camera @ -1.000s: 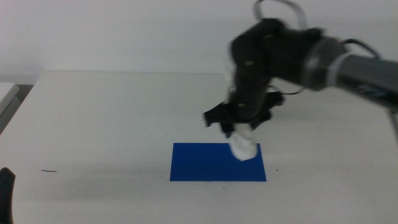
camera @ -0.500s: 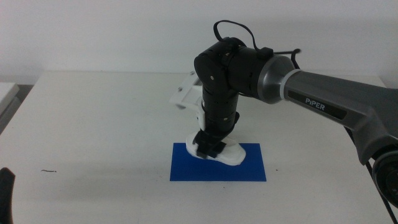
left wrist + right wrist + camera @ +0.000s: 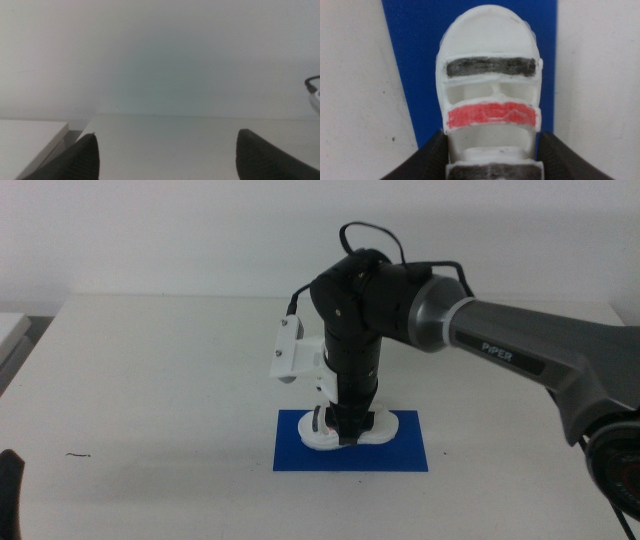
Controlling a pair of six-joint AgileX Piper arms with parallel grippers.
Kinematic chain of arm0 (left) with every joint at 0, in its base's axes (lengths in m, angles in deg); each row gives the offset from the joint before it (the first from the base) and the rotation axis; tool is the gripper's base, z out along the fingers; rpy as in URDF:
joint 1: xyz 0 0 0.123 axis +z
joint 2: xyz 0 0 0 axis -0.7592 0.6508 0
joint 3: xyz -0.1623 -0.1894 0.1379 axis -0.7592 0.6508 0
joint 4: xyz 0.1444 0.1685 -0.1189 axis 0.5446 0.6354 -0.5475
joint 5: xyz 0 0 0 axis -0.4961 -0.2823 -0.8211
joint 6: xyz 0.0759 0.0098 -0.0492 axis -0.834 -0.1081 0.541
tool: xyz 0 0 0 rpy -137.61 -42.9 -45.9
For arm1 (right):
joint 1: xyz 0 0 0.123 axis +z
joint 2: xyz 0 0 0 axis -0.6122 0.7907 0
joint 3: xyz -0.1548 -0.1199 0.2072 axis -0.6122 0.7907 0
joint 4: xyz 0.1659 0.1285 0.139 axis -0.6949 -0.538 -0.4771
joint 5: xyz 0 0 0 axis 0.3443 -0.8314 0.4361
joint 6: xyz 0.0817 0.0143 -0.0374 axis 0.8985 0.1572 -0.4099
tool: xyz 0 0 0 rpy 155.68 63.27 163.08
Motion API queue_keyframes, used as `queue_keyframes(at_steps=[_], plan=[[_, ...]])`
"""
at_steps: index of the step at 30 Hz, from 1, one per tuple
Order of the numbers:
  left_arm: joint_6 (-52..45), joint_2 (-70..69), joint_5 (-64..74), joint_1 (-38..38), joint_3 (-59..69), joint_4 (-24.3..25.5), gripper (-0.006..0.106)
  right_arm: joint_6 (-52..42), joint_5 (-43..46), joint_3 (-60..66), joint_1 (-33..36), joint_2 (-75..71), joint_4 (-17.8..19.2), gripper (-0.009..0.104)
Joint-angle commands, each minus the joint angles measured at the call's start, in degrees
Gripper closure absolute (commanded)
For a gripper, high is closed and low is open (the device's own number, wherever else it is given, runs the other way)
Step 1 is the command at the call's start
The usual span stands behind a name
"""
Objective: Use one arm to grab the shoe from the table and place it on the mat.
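Wide white table [image 3: 150,380], blue mat [image 3: 405,455] mid-table, and the right arm [image 3: 480,345] plunges straight down onto it. Shoe [image 3: 385,427] sits on the mat, right gripper [image 3: 345,430] clamped across its middle: placing step, nearly done. Next call: open up, lift clear. Left gripper [image 3: 165,155] waits spread wide, empty. The wrist hides the shoe's middle.

Black arm [image 3: 365,320], grey forearm seemingly lettered "PiPER".
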Motion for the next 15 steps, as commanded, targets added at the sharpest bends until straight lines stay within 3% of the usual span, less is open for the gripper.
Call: queue_keyframes(at_steps=[1,5,7,15], plan=[[0.07,-0.22,-0.72,0.02,-0.01,0.0,0.007,0.59,0.24,-0.19,0.08,0.36,0.13,0.083],[0.07,-0.22,-0.72,0.02,-0.01,0.0,0.007,2.58,1.35,0.09,0.08,0.62,0.14,0.081],[0.07,-0.22,-0.72,0.02,-0.01,0.0,0.007,2.97,1.35,0.09,0.08,1.03,0.57,0.074],[0.07,-0.22,-0.72,0.02,-0.01,0.0,0.007,4.15,1.24,0.09,0.08,1.51,0.76,0.022]])
